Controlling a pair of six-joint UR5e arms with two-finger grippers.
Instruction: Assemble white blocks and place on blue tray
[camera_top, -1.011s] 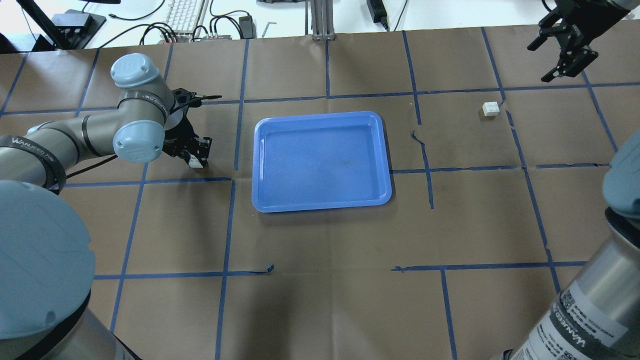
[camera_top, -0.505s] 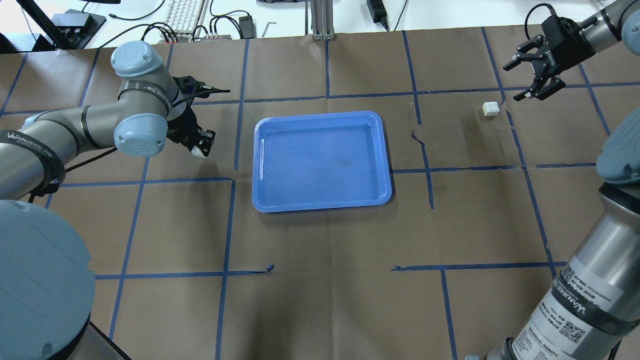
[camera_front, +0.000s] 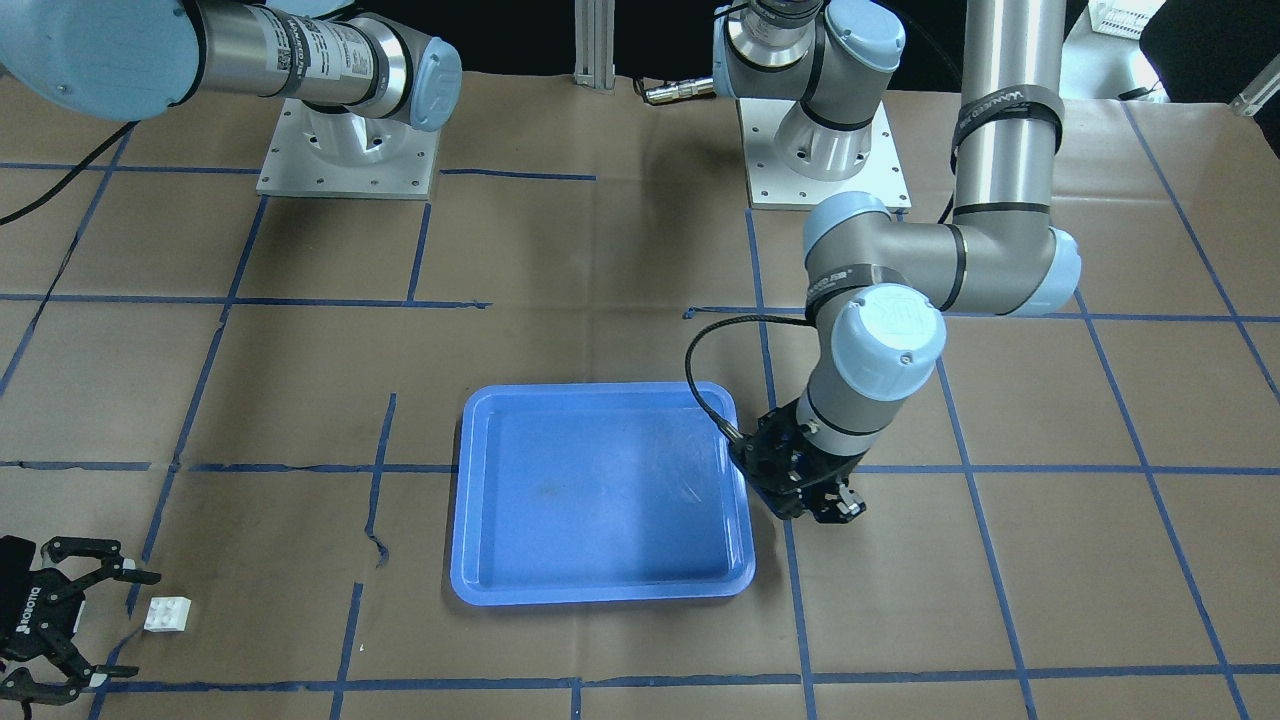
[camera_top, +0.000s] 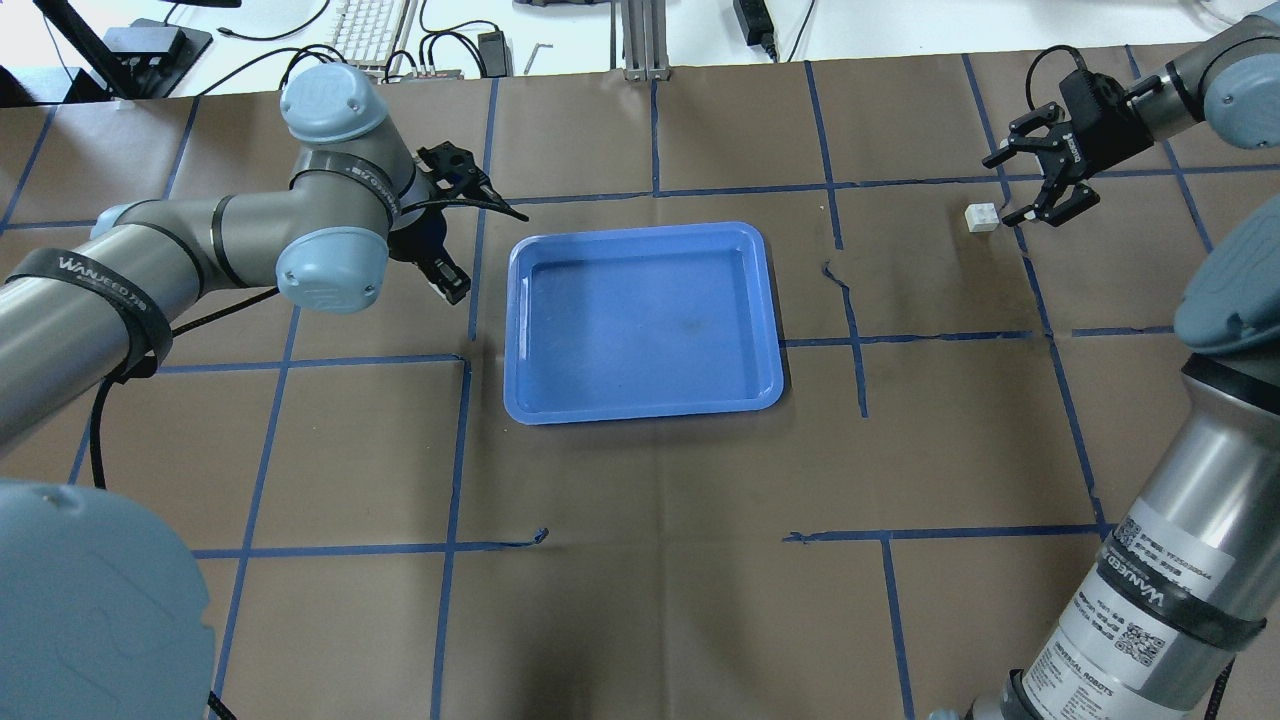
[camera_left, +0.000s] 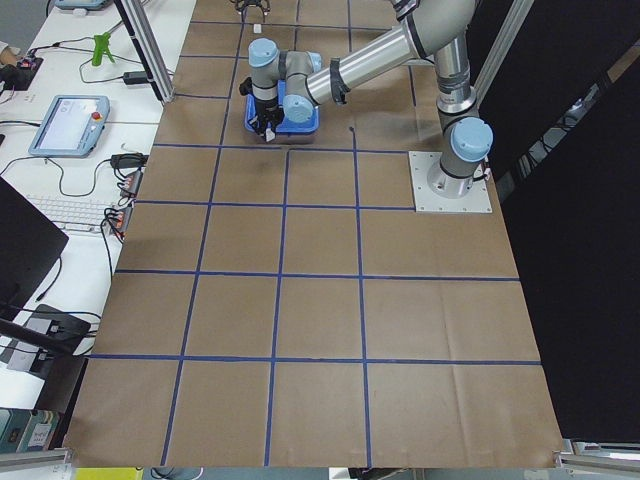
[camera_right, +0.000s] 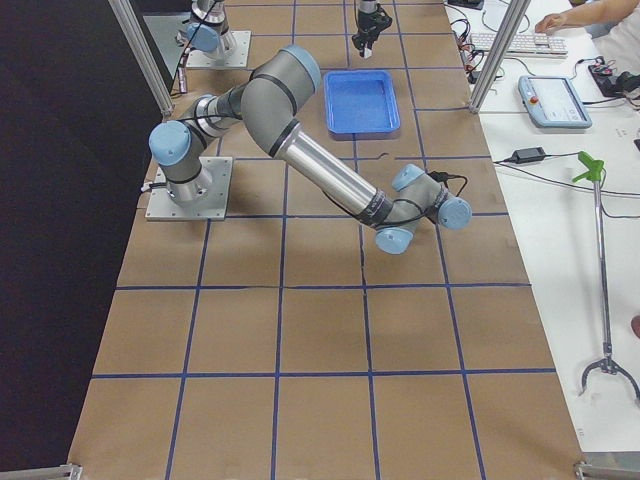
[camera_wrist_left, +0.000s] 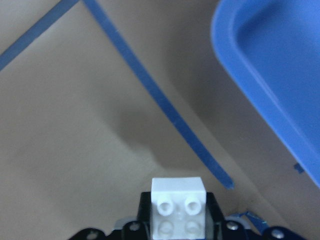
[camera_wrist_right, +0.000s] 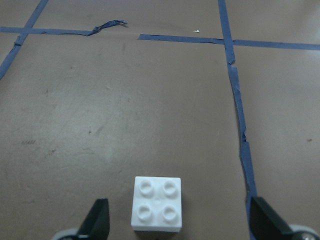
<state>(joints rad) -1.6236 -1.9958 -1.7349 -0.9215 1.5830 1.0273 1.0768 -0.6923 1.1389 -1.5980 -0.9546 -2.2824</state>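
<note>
Brown paper on the table (camera_top: 650, 600) carries the loose white block (camera_wrist_right: 156, 203) at the mouth of the right gripper (camera_top: 998, 190), jaws spread wide, sides square to them; the left gripper (camera_top: 448, 283) clamps the other white block (camera_wrist_left: 178, 200) just beside the blue tray (camera_top: 640, 231).

WANJEED on the black band (camera_top: 100, 285) circling the left arm (camera_top: 250, 235); UNIVERSAL ROBOTS on the right arm's label (camera_top: 1075, 685); ROBOTIQ on the right tool (camera_front: 125, 625).
</note>
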